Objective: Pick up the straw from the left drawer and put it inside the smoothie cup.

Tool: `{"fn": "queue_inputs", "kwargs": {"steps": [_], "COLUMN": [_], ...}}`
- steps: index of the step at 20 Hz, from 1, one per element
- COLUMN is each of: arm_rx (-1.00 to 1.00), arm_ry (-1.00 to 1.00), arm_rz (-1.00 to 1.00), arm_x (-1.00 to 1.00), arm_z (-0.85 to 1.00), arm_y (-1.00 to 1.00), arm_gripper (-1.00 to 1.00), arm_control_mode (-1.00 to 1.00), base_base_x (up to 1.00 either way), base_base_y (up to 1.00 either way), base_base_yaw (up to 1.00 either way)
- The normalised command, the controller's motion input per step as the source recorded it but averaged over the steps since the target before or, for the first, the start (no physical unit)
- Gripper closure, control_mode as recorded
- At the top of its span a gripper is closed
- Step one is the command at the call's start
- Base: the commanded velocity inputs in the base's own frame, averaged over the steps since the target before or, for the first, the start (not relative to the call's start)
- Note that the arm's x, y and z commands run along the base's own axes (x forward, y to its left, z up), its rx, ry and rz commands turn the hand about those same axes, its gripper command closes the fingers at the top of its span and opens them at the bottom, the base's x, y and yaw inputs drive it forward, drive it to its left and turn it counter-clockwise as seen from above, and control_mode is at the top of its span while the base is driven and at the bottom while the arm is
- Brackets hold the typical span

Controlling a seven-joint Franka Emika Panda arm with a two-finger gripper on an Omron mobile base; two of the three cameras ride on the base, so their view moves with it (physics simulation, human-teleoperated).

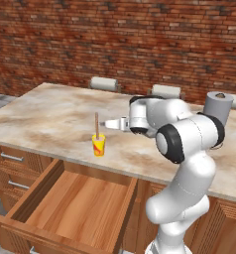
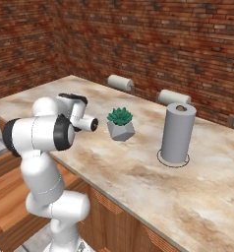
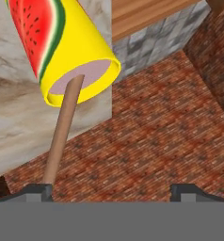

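You see the straw [image 1: 96, 124] standing in the smoothie cup [image 1: 98, 145], so the gripper [image 3: 111, 190] sits spread apart, holding nothing.

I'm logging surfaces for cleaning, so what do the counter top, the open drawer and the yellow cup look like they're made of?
Counter top: polished stone, likely marble, judging by beige-grey veining. Left drawer: wood with a warm finish; grain lines show on its floor. Smoothie cup: smooth and glossy, perhaps plastic or coated paper, with a printed watermelon slice; the look leaves it open.
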Motion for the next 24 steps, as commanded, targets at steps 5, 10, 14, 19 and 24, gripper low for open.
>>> {"fn": "queue_inputs", "kwargs": {"steps": [5,10,14,19,24], "arm_rx": [0.00,0.00,0.00,0.00,-0.01], "arm_ry": [0.21,0.10,0.00,0.00,0.00], "arm_rz": [-0.03,0.00,0.00,0.00,0.01], "arm_x": [0.26,0.05,0.00,0.00,0.00], "arm_z": [0.00,0.00,-0.01,-0.02,-0.05], "arm_y": [0.00,0.00,-0.04,-0.01,0.00], "arm_gripper": [-1.00,-1.00,-1.00,-1.00,-1.00], "arm_control_mode": [-1.00,-1.00,-1.00,-1.00,-1.00], "base_base_x": [0.00,0.00,0.00,0.00,0.00], "base_base_y": [0.00,0.00,0.00,0.00,0.00], "base_base_yaw": [0.00,0.00,0.00,0.00,0.00]}}
